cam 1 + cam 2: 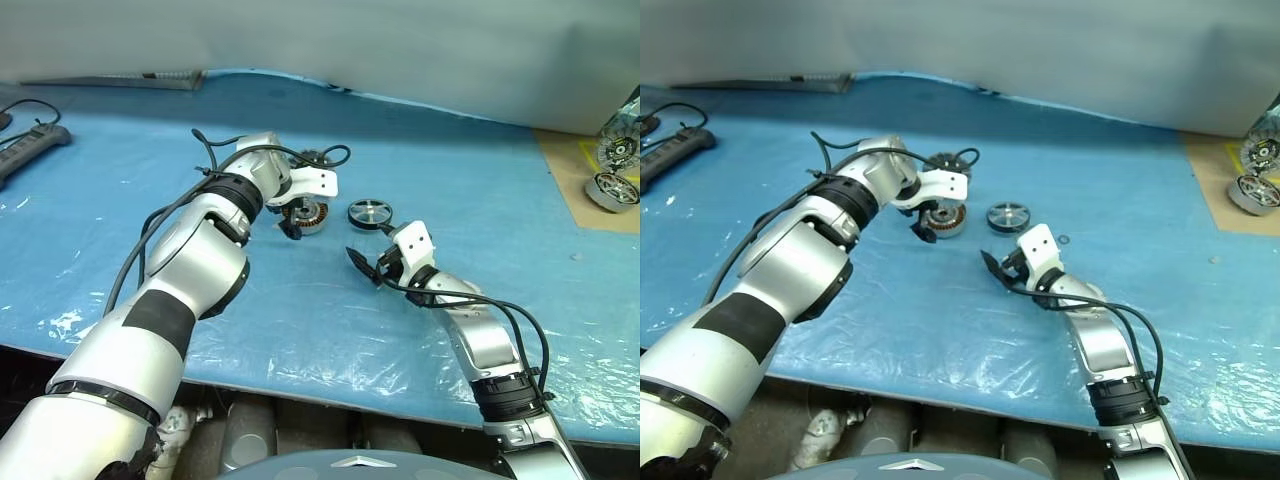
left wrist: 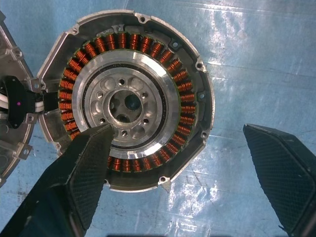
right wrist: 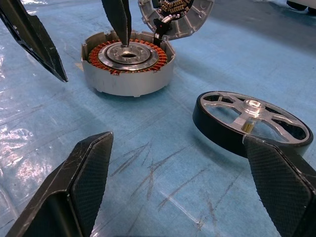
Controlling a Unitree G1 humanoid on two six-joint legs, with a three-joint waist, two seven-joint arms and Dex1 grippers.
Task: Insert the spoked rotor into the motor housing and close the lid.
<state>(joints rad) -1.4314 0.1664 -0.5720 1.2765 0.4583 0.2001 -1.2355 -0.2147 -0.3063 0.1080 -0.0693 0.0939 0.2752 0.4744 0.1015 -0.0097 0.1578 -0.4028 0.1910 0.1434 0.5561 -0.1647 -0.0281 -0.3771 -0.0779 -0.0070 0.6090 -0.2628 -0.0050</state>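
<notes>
Desk [image 1: 300, 330] covered in blue plastic sheet.

Motor housing [image 2: 131, 101] sits open on the sheet near centre, copper windings ringing a silver hub. Lid [image 3: 175, 15] leans tilted just behind it at 12 o'clock, touching or nearly touching the housing rim; a dark connector with white leads sits between them.

Spoked rotor [image 3: 252, 123] lies flat on the sheet at 3 o'clock from the housing, near but apart, dark outer band and silver spokes up.

Left gripper [image 1: 292, 222] points steeply down over the housing, fingers spread; 1 fingertip [image 3: 121, 24] hangs over the hub, the other outside the rim. Holds nothing.

Right gripper [image 1: 365, 265] lies low, roughly level, at 5 o'clock from the housing, fingers spread, empty, rotor just ahead of it.

2 more motor parts [image 1: 615, 170] on the brown patch at the far right edge. Power strip [image 1: 30, 148] at far left.
</notes>
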